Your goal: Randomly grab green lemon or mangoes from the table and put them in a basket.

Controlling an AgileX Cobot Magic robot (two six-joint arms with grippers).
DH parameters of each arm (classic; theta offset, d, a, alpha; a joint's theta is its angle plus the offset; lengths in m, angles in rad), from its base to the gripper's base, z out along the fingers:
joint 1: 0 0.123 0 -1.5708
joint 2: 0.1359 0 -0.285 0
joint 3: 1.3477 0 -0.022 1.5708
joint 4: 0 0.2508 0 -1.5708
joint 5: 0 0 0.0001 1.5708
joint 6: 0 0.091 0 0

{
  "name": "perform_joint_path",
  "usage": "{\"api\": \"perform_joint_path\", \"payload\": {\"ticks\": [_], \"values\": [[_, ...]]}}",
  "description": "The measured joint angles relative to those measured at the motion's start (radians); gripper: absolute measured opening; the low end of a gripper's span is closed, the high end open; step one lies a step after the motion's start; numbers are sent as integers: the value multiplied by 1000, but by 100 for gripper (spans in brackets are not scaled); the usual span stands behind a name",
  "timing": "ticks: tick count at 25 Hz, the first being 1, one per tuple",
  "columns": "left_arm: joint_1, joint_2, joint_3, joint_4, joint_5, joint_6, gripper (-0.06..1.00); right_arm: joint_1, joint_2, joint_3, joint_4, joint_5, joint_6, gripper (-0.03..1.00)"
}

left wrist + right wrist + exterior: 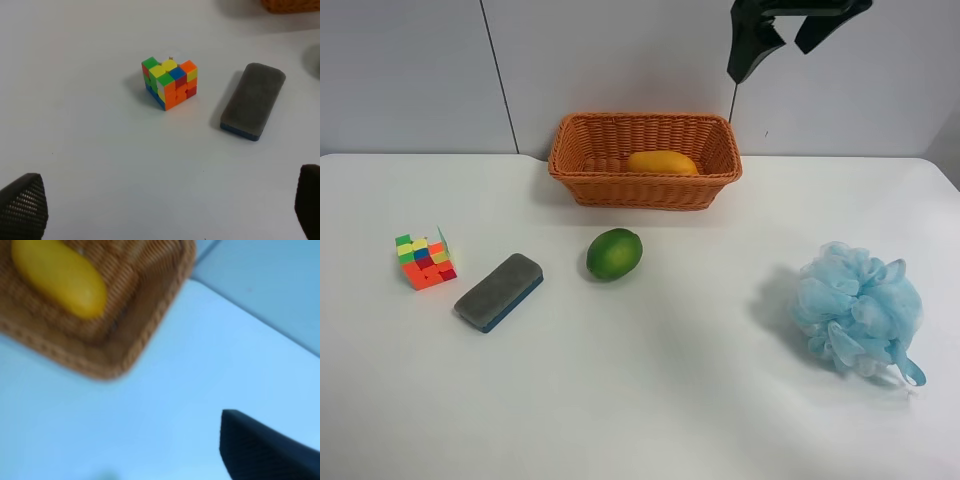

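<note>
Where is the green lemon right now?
In the exterior high view the green lemon sits on the table near the middle, just in front of the basket, with the grey eraser to its left in that view.

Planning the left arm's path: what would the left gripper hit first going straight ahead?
The left gripper would likely meet bare table short of the cube, though depth is unclear.

Wicker basket (645,190) looked rough and woven; green lemon (614,254) glossy, mango (662,162) smooth, table (650,400) matt, eraser (500,290) fuzzy-topped.
</note>
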Motion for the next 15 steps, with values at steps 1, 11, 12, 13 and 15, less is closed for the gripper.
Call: {"api": "perform_joint_path", "payload": {"ticks": [1,11,12,13,15], "values": [[0,0,0,0,0,0,99,0,-35,38,-11,1,4,99],[0,0,0,0,0,0,99,0,-550,536,-40,16,67,99],[0,0,0,0,0,0,99,0,-595,586,-40,17,79,99],[0,0,0,0,0,0,99,0,-650,633,-40,17,89,99],[0,0,0,0,0,0,99,0,-755,719,-40,17,114,99]]}}
